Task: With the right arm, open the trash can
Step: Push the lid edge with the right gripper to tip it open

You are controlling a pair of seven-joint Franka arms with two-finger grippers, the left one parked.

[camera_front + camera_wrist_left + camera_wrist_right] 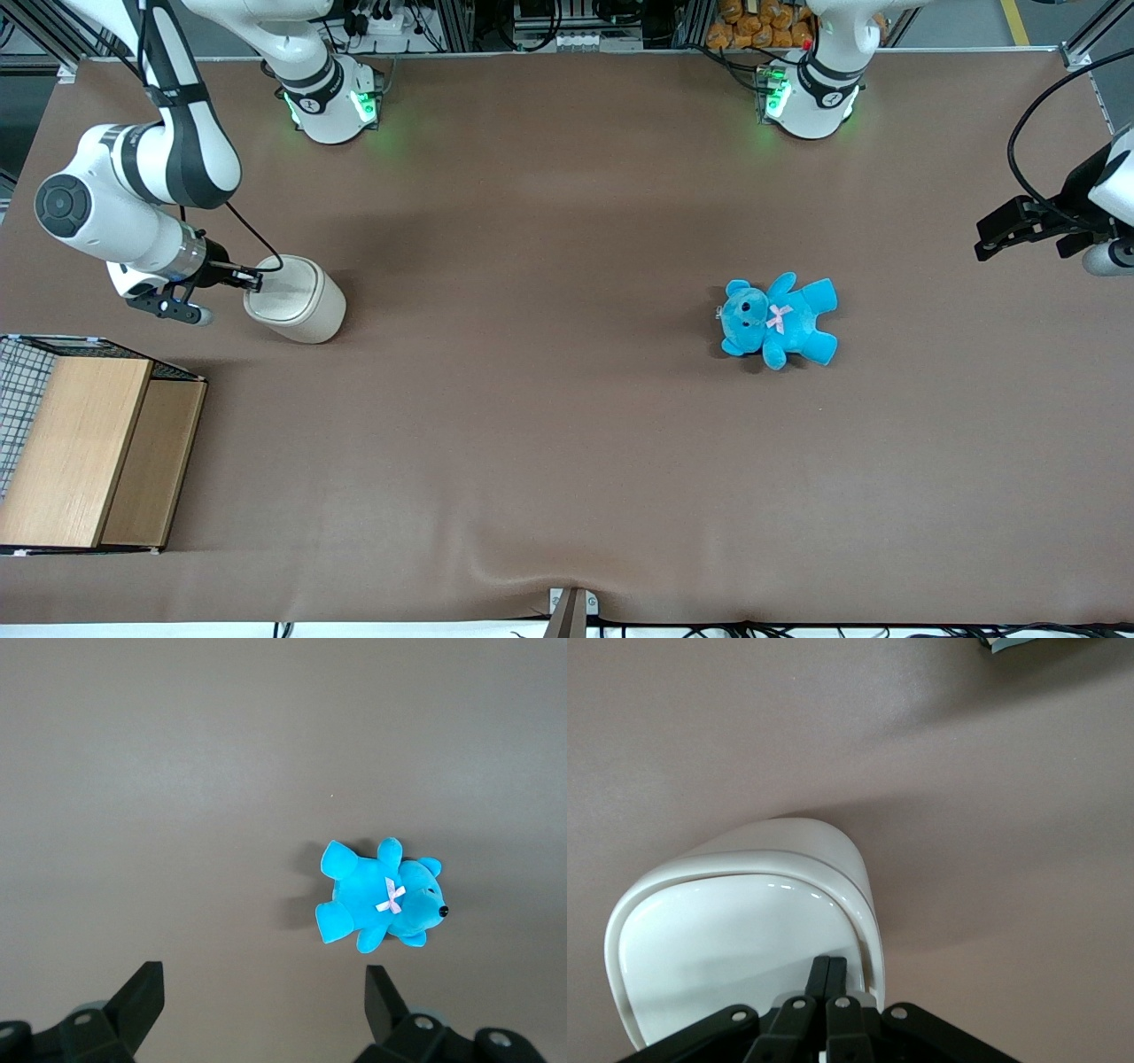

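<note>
My gripper [828, 979], fingers pinched together, rests on the trash can [297, 299] lid's edge; next I must press down.

I work in a robot lab, not a home: my base [326, 102] and a second arm's base [811, 97] are bolted along one edge of a wide table [567, 461] under a plain brown mat, each glowing green. Past that edge stand metal frame rails [461, 22], cables and power strips [376, 18]. On the mat lie only test props, a bin [301, 301], a teddy [778, 319] and a box [89, 447].
</note>
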